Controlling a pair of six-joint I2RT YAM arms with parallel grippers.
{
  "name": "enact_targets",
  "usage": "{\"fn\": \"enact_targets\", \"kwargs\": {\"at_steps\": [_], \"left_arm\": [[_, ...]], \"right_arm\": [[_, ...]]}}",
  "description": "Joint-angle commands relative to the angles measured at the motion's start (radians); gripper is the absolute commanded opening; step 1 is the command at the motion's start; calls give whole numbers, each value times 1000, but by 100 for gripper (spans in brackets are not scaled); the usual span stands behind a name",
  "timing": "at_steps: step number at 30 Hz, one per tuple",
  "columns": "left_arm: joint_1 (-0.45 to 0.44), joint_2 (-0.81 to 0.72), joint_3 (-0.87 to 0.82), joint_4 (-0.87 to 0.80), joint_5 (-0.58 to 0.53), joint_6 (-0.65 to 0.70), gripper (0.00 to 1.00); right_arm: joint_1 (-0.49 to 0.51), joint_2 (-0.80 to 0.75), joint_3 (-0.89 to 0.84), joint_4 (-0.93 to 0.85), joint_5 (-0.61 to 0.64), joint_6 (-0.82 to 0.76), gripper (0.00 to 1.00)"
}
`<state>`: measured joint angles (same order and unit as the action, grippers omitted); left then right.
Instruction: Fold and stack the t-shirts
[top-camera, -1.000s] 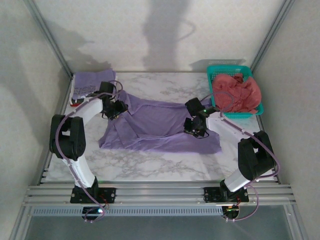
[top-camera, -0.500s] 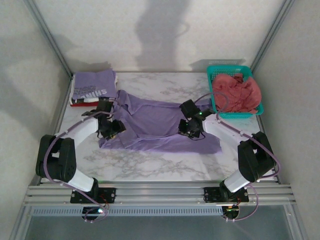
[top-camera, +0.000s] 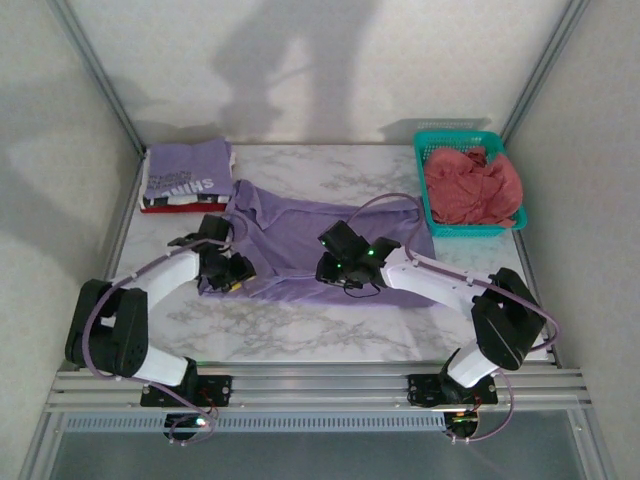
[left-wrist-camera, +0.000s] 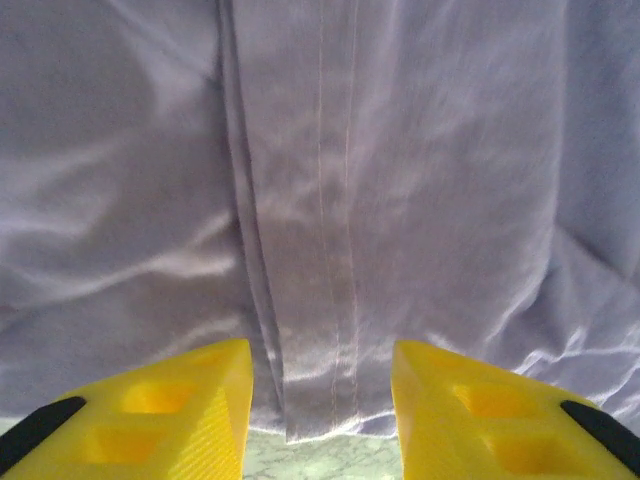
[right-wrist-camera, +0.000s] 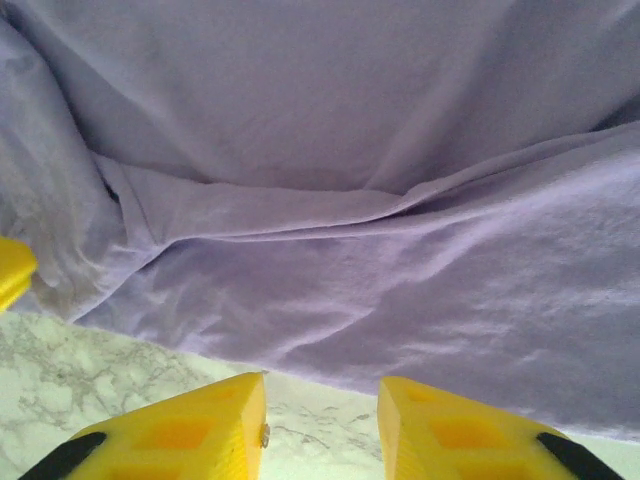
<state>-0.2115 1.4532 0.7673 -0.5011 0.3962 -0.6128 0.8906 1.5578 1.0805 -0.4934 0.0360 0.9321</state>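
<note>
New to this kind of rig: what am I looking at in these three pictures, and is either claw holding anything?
These are two robot arms bolted at the near edge of a marble table. The overhead picture looks down from behind them; the other two come from a camera on each wrist, so the yellow wedges there are that arm's own fingers. A lavender t-shirt lies spread in the middle. Far left, a folded purple t-shirt with white lettering tops a small stack; far right, a teal basket holds crumpled coral-pink t-shirts. The left gripper and right gripper both stand open at the lavender shirt's near edge, holding nothing.
</note>
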Motion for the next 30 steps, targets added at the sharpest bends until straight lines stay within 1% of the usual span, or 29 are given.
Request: {"fn": "enact_targets", "kwargs": {"at_steps": [1, 6, 10, 16, 18, 21, 27, 30], "left_arm": [[-38, -38, -38, 26, 10, -47, 38], [-62, -32, -83, 77, 14, -78, 30], [-81, -19, -73, 96, 4, -91, 22], [-88, -30, -37, 80, -32, -98, 1], [-88, -34, -21, 91, -30, -109, 0], [-94, 7, 38, 116, -6, -119, 0], [-108, 160, 262, 101, -7, -90, 0], [-108, 264, 378, 86, -7, -67, 0]], "right_arm": [[-9, -8, 27, -38, 50, 9, 36], [-18, -5, 33, -53, 47, -6, 36], [-24, -20, 26, -64, 54, -14, 36], [-36, -40, -3, -71, 58, -19, 36], [-44, -49, -14, -68, 58, -20, 36], [-58, -63, -34, -63, 56, -21, 36], [-108, -98, -76, -66, 54, -34, 37], [-138, -109, -98, -66, 39, -49, 37]]}}
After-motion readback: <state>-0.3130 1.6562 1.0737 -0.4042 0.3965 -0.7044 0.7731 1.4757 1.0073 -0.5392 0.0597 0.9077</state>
